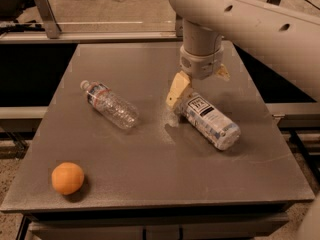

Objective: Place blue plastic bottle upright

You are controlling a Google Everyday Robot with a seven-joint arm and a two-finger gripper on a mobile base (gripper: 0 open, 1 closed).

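Note:
The blue plastic bottle point(211, 121) lies on its side on the grey table point(160, 174), right of centre. Its white label with a black square logo faces up, and its base points to the lower right. Its cap end points up-left and is hidden behind a finger. My gripper point(200, 83) hangs from the big white arm right over that cap end. Its tan fingers point(177, 90) are spread apart, one on either side of the bottle's top, and they hold nothing.
A clear ribbed bottle point(110, 104) with a red-and-blue label band lies on its side at the left centre. An orange point(67, 178) sits near the front left corner. Metal rails point(100, 36) run behind the table, and the table edge drops off on all sides.

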